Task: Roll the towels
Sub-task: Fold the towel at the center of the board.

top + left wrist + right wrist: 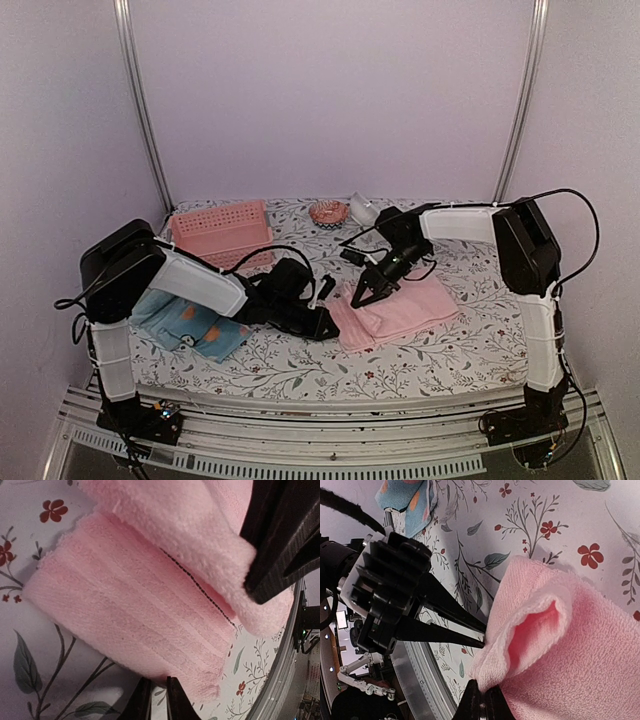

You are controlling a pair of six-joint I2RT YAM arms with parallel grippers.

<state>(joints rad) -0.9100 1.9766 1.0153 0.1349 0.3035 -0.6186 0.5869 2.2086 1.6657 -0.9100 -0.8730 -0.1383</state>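
The plain pink towel [400, 310] lies folded at the table's middle. My right gripper [362, 293] is shut on its left corner and holds that fold lifted and curled over, as the right wrist view [483, 687] shows. My left gripper [325, 325] meets the towel's near left edge; in the left wrist view [159, 680] its fingers are almost together, with the tips at the edge of the pink towel [135, 605]. The light blue towel with orange motifs [190, 322] lies crumpled at the left under my left arm.
A pink perforated basket [222, 232] lies at the back left. A small patterned bowl [328, 212] and a white object [362, 208] stand at the back middle. The floral cloth [470, 350] covers the table, and a metal rail [320, 420] runs along the near edge.
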